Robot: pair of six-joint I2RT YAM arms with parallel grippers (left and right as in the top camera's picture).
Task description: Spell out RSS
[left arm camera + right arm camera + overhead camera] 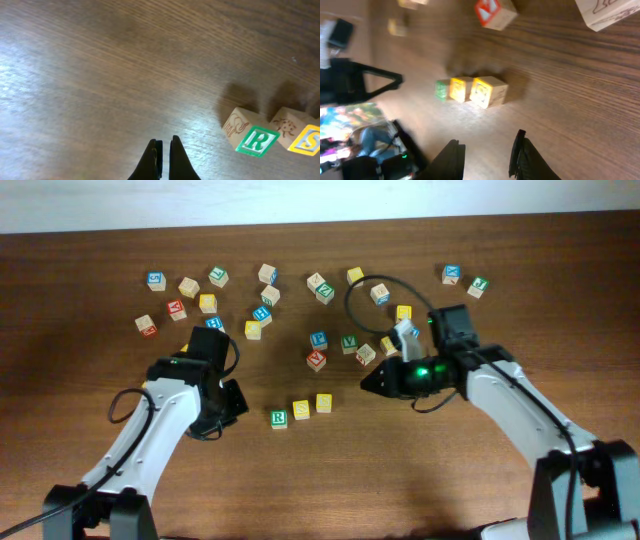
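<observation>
**Visitor:** Where does the word stand?

**Onlooker:** Front centre of the worktop (420, 480). The green R block (279, 418) and the yellow S block (301, 410) sit close together, and the second yellow block (324, 402) is just beside them. The row climbs slightly toward the right. The last letter looks like an S, but it is too small to be sure.

**Visitor:** And the hands?

**Onlooker:** The left hand (233, 400) lies just left of the R with its fingers (155, 157) slightly apart on nothing. The right hand (487, 160) faces the row's other end, jaws apart and empty.

**Visitor:** Which step is this?

**Onlooker:** Placement appears finished. The next move calls for confirming that last letter, then moving both hands in to the row's ends to push the blocks together. The loose blocks (262, 312) lie well apart behind it.
</observation>
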